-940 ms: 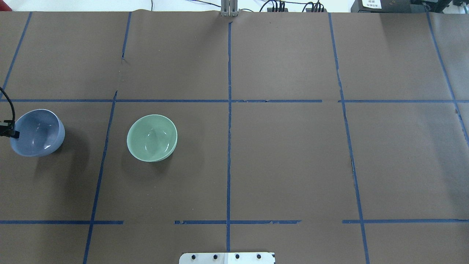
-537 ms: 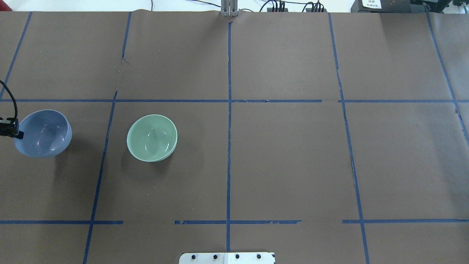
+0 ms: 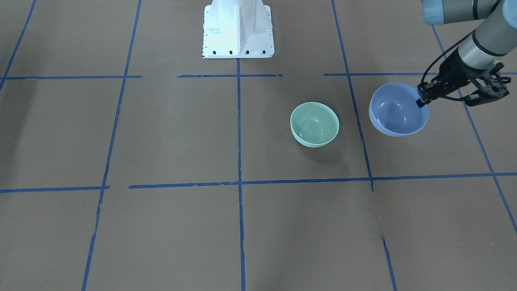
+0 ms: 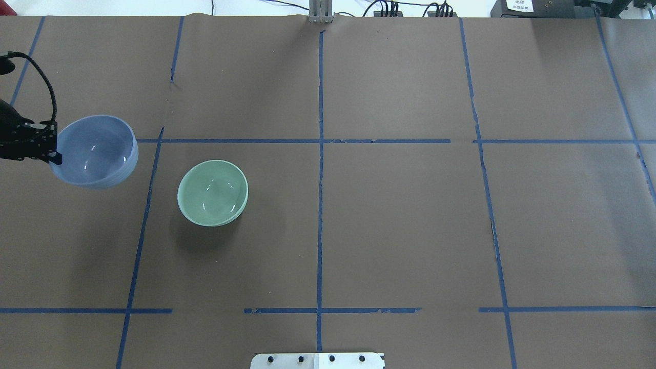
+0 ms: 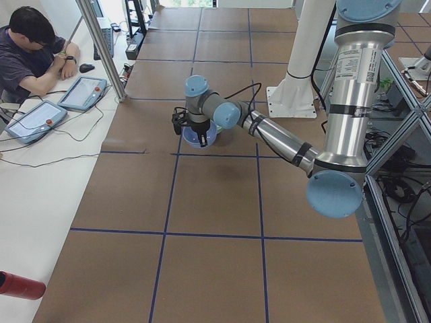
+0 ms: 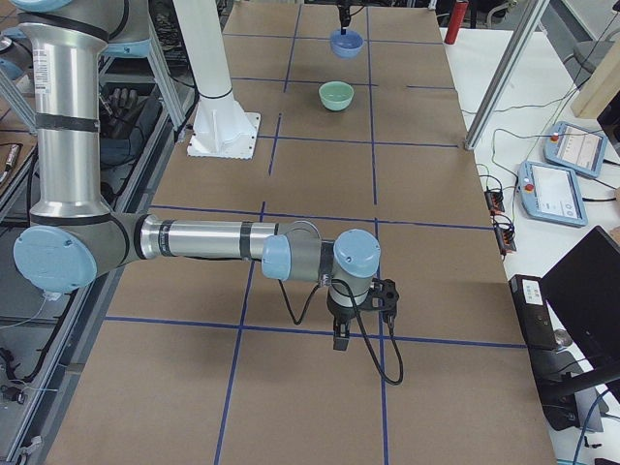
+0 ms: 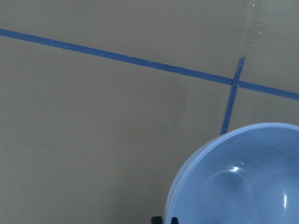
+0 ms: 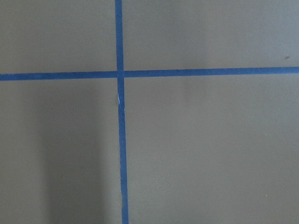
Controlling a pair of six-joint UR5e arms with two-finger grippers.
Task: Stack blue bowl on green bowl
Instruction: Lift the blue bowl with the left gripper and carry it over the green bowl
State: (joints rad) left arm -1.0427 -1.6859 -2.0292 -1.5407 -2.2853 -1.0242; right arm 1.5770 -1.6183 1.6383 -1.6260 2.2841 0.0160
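The blue bowl (image 4: 97, 151) hangs above the table at the left, held by its rim in my left gripper (image 4: 54, 154), which is shut on it. It also shows in the front view (image 3: 398, 111) with the left gripper (image 3: 422, 101) on its rim, and in the left wrist view (image 7: 238, 182). The green bowl (image 4: 212, 192) stands upright on the table to the right of the blue one, apart from it; it also shows in the front view (image 3: 314, 123). My right gripper (image 6: 338, 341) hovers over bare table far from both bowls; it is open.
Brown paper with blue tape lines (image 4: 320, 154) covers the table. The robot's white base (image 3: 238, 28) stands at the near middle edge. An operator (image 5: 30, 54) sits with tablets (image 5: 81, 91) at the far side.
The blue bowl, held in my left gripper, has risen off the table and moved right and toward the far side, closer to the green bowl. The green bowl has not moved.
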